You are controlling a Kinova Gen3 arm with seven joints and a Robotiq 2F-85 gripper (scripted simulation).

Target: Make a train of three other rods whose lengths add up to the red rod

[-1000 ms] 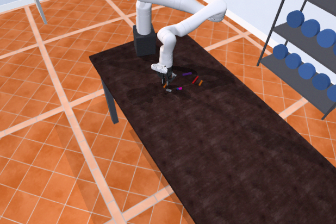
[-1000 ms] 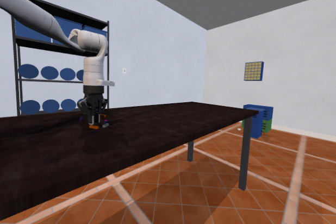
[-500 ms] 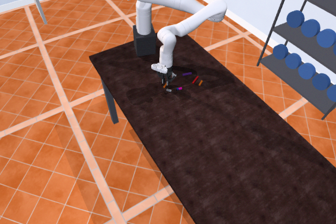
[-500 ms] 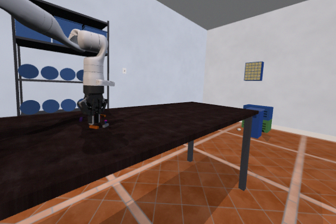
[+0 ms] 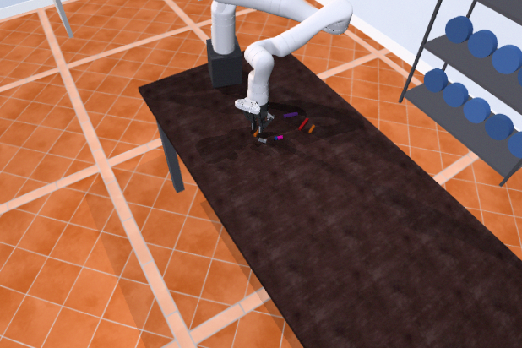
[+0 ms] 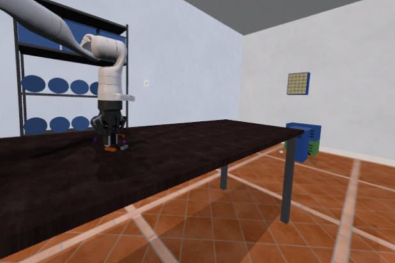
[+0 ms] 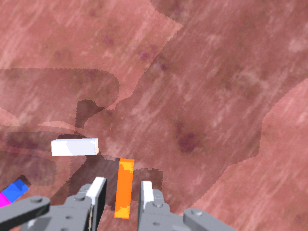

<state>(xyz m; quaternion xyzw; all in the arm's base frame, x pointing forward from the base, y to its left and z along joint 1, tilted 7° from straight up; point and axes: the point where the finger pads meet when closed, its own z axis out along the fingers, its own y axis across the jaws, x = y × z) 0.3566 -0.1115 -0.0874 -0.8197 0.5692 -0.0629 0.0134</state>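
Note:
My gripper (image 7: 122, 193) points straight down over the table, and its fingers stand partly open on either side of an orange rod (image 7: 124, 188), with a gap on each side. That rod lies flat on the table (image 6: 110, 149) and also shows in the top view (image 5: 256, 133). A grey rod (image 7: 74, 147) (image 5: 263, 140) lies flat just beyond it, at a right angle to it. A blue rod (image 7: 17, 187) and a magenta rod (image 7: 4, 200) (image 5: 278, 138) lie end to end to the left. The red rod (image 5: 303, 123) lies farther off.
A purple rod (image 5: 290, 115) and a second orange rod (image 5: 311, 128) lie near the red one. The arm's base (image 5: 225, 67) stands at the table's far end. A shelf with blue cylinders (image 5: 477, 62) stands off the table's right side.

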